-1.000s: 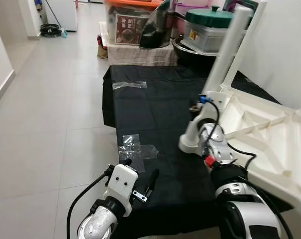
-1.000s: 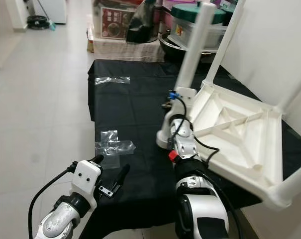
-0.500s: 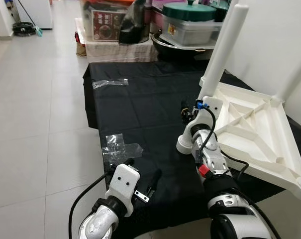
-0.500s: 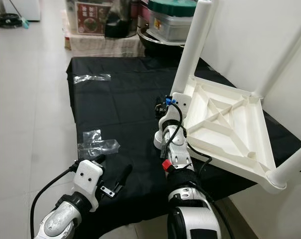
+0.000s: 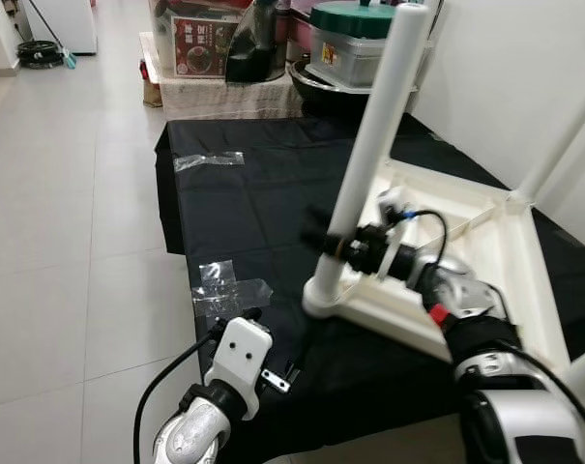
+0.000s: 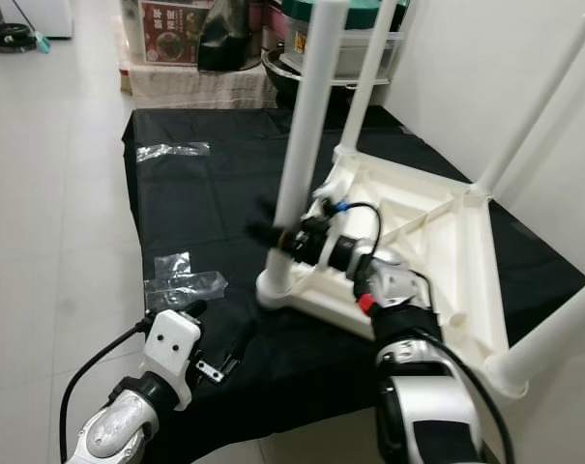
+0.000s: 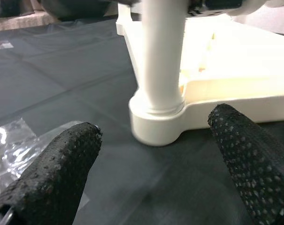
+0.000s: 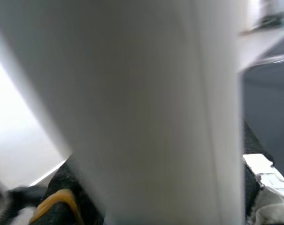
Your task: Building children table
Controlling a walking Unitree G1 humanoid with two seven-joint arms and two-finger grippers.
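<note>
On the black cloth the upturned white children's table is lying with legs pointing up. The right gripper is clamping the near leg just above its socket. The left gripper is hovering low, fingers spread. Behind, a lidded clear bin is sitting, contents unclear.

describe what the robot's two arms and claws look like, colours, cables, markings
Both arms are shiny silver with black joint sections. The left claw has a white boxy housing behind two long black fingers with a dotted rubbery surface, and a black cable loops along its wrist. The right claw is black, with a looping black cable, a small blue connector and a red tag on the silver forearm.
</note>
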